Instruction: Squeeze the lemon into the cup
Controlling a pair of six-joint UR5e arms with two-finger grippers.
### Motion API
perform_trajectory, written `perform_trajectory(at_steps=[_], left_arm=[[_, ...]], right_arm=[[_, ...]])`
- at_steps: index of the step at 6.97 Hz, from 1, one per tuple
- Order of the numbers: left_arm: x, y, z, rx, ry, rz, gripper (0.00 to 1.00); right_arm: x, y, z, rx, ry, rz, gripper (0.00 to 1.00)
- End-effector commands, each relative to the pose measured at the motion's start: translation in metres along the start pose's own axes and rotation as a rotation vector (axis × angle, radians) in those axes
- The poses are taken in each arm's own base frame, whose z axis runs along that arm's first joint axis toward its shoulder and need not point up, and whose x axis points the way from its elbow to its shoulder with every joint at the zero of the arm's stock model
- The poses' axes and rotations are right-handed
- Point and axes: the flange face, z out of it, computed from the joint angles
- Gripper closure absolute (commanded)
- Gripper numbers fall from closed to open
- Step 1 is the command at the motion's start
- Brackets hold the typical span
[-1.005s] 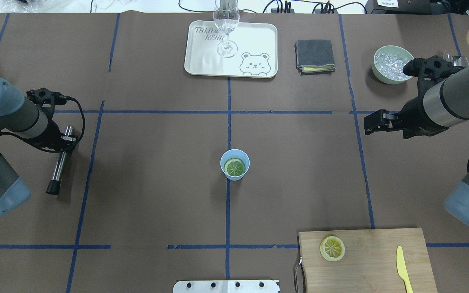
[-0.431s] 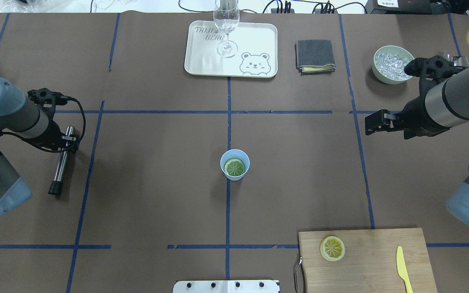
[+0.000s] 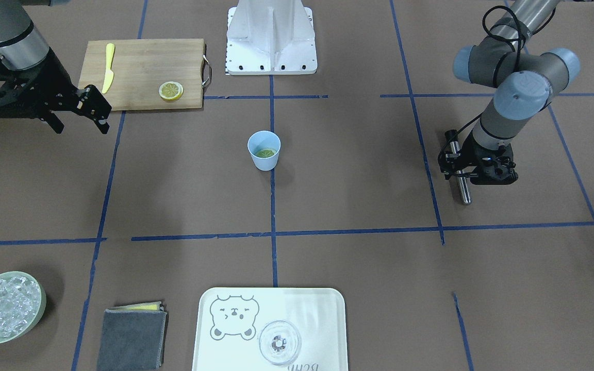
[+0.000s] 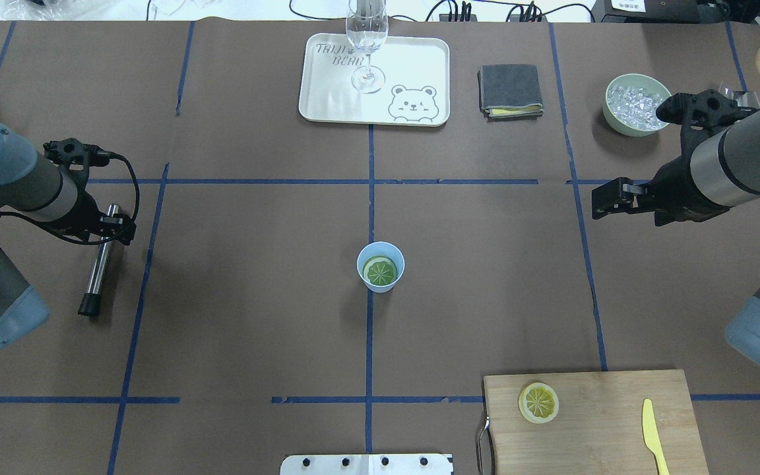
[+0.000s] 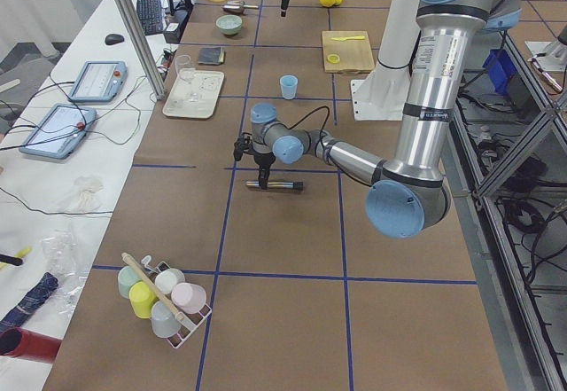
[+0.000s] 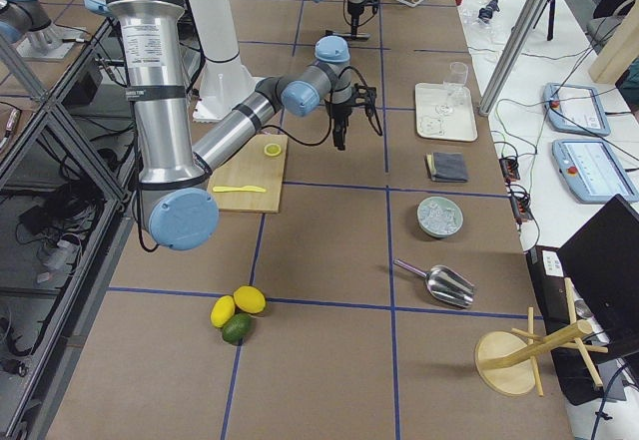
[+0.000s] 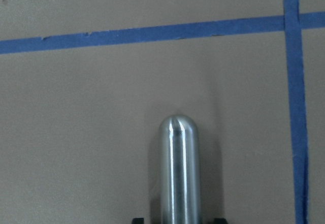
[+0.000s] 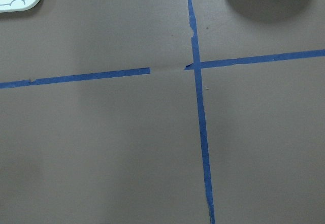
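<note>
The light-blue cup [image 4: 361, 262] stands at the table's middle with one lemon slice [image 4: 380, 271] lying flat inside it; both show in the front view, cup [image 3: 264, 161] and slice [image 3: 265, 152]. A second lemon slice [image 4: 538, 402] lies on the wooden cutting board [image 4: 611, 429]. My left gripper [image 4: 111, 231] points down and straddles a steel rod [image 4: 97, 264] that lies on the table. The left wrist view shows a gap on each side of the rod [image 7: 179, 173], so the gripper is open. My right gripper [image 4: 596, 202] is open and empty, far right of the cup.
A yellow plastic knife [image 4: 652, 432] lies on the board. At the far edge are a white bear tray [image 4: 419, 66] with a clear glass [image 4: 367, 39], a folded grey cloth [image 4: 510, 89] and a green bowl of ice [image 4: 636, 104].
The right arm has barely moved. The left arm has shifted a little, and the rod's lower end has slid slightly right. Cup and slices are unmoved.
</note>
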Motion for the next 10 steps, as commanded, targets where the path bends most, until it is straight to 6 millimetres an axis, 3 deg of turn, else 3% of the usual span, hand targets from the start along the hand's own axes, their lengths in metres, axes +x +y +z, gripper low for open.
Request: perform_trajectory(at_steps=[1,2,4,7,8,10], left_arm=[[0.0,-0.005,-0.051,0.072,0.045,0.086,0.0],[-0.051,-0.023,-0.08,0.122,0.031,0.157,0.0],[-0.15,-0.03,-0.125,0.103,0.127,0.226,0.0],[-0.296,-0.007,-0.146,0.133,0.033,0.284,0.0],[-0.32,0.007,-0.14,0.112,0.049,0.272,0.0],[-0.355,0.016,-0.168,0.083,0.074,0.183,0.0]], right_arm=[[0.018,-0.001,0.002,-0.011,0.019,0.005,0.0],[0.039,-0.016,-0.01,-0.033,-0.001,0.001,0.0],[0.144,-0.049,-0.018,-0.073,0.024,-0.091,0.0],[0.301,-0.08,-0.026,-0.09,0.058,-0.18,0.0],[0.344,-0.082,-0.026,-0.099,0.057,-0.191,0.0],[0.411,-0.082,-0.02,-0.118,0.065,-0.19,0.0]])
